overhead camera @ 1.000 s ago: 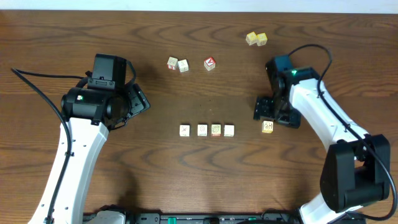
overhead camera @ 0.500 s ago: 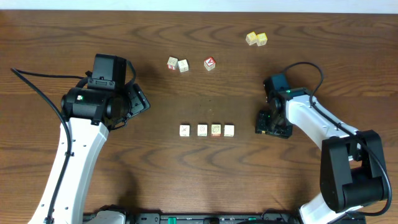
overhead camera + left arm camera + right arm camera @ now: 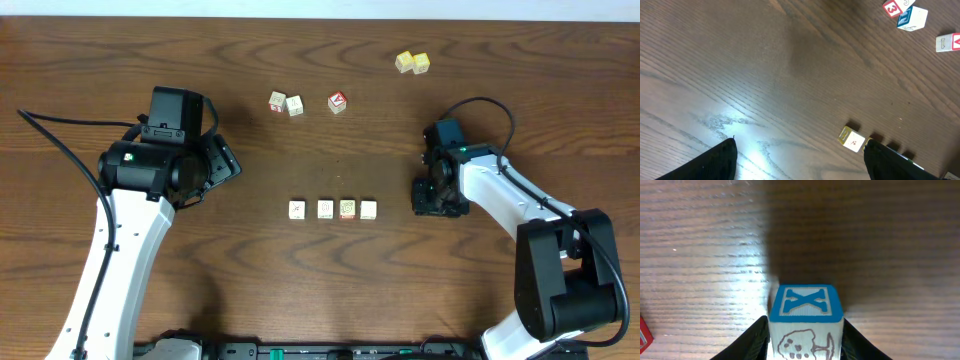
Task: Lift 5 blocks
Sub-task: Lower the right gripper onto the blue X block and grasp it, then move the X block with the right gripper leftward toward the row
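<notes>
At the right side of the worktop [image 3: 300,290], my right end effector [image 3: 806,330] stands low over a block with a blue X [image 3: 806,302]. Its two fingers [image 3: 756,339] are closing on the block's opposite sides, not yet clamped on it. Whether the block has left the wood I cannot tell. To its left, four blocks [image 3: 325,209] lie in a row, close together but apart. My left end effector [image 3: 222,160] hovers well away on the left, fingers spread wide over bare wood.
</notes>
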Robot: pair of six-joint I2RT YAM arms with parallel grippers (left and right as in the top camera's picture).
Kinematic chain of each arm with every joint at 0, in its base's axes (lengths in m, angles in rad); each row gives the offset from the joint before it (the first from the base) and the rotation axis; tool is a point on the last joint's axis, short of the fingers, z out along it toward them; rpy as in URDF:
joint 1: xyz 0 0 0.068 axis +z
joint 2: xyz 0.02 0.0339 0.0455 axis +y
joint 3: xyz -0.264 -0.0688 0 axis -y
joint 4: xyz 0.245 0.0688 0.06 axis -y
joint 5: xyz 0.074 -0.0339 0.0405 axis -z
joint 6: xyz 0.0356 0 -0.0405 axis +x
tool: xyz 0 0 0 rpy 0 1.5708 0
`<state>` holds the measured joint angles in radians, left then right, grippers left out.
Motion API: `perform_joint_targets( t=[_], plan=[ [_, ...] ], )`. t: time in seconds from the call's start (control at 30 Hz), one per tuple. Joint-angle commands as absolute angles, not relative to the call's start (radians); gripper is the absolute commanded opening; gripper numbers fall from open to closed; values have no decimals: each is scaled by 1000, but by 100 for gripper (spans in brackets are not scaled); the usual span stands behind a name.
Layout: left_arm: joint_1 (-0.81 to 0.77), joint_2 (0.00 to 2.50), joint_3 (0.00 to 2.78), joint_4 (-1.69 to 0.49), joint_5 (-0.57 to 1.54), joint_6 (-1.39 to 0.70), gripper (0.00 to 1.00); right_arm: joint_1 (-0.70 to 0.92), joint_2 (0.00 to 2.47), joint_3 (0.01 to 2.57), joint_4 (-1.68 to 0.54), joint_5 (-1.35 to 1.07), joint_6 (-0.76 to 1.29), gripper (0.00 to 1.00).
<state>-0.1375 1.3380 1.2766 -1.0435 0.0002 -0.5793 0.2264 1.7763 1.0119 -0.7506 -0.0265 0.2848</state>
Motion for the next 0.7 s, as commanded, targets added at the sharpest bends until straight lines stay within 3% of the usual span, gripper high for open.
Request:
perform_joint_targets(
  t=[0.0,0.13,0.33,0.5,0.67],
  plan=[
    [-134,1338,1278,-1047,-12,-578,81,225,1779,1009,-738,-17,237,40],
    [-134,1338,1278,-1047,-12,-578,81,225,1779,1009,-744,-20,238,32],
    [-134,1338,1278,-1047,-12,-578,81,235,1779,1009,-770,-79,239,30],
    [-134,1338,1278,-1047,-12,-578,81,262,1779,1011,-827,-176,331,23],
    [-134,1338,1278,-1047,-12,-578,82,292,1779,1011,-848,-250,431,24]
  ],
)
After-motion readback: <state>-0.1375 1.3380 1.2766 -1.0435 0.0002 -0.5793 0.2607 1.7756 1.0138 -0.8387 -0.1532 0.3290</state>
